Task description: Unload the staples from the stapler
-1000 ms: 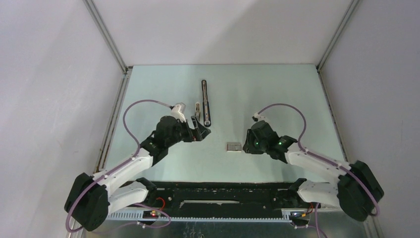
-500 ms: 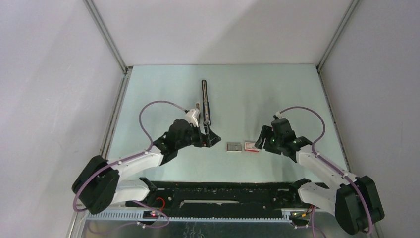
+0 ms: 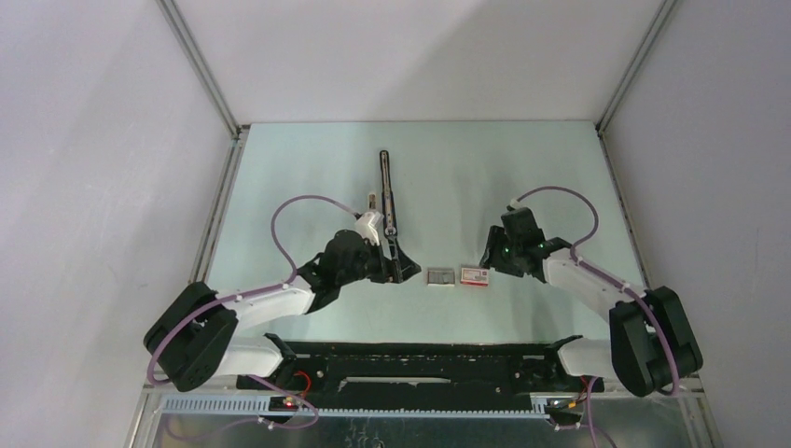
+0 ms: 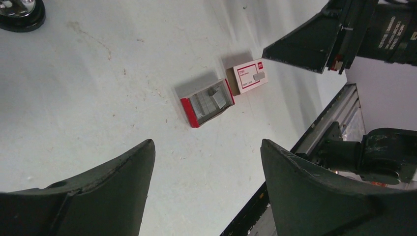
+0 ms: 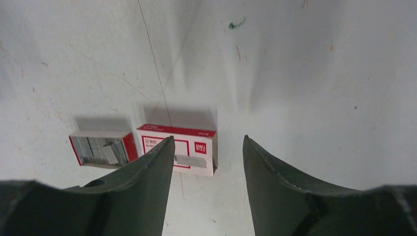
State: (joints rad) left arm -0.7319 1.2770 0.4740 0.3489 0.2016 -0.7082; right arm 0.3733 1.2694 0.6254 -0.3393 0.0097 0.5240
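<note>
On the table [image 3: 308,168], seen from above, the stapler [image 3: 386,191] lies flat at the far middle, running from 12 to 6 o'clock. A shorter silvery-beige piece [image 3: 372,205] sits just beside it at its 9 o'clock. The left gripper [image 3: 403,264] hovers at the stapler's near end, touching nothing. To its 3 o'clock lie the staple tray [image 3: 440,276] and the red-and-white box sleeve [image 3: 475,274], end to end. The right gripper [image 3: 489,256] hangs just past the sleeve, at its 2 o'clock.

In the left wrist view, the left gripper [image 4: 206,145] has its jaws spread wide with only bare table between them. The staple tray [image 4: 206,102] sits ahead at 12 o'clock, pulled out of its cover and showing grey staple strips inside. The box sleeve [image 4: 251,76] lies just past its far end.

In the right wrist view, the right gripper [image 5: 207,140] is also parted and empty, its fingertips framing the near end of the box sleeve [image 5: 196,146]. The staple tray [image 5: 98,147] lies at the sleeve's 9 o'clock.

As for progress, the box is opened and ready to take staples, and neither arm holds anything. The stapler's silvery channel is too small here to tell whether staples remain in it, so lifting them out and carrying them to the tray looks like the part left to do
</note>
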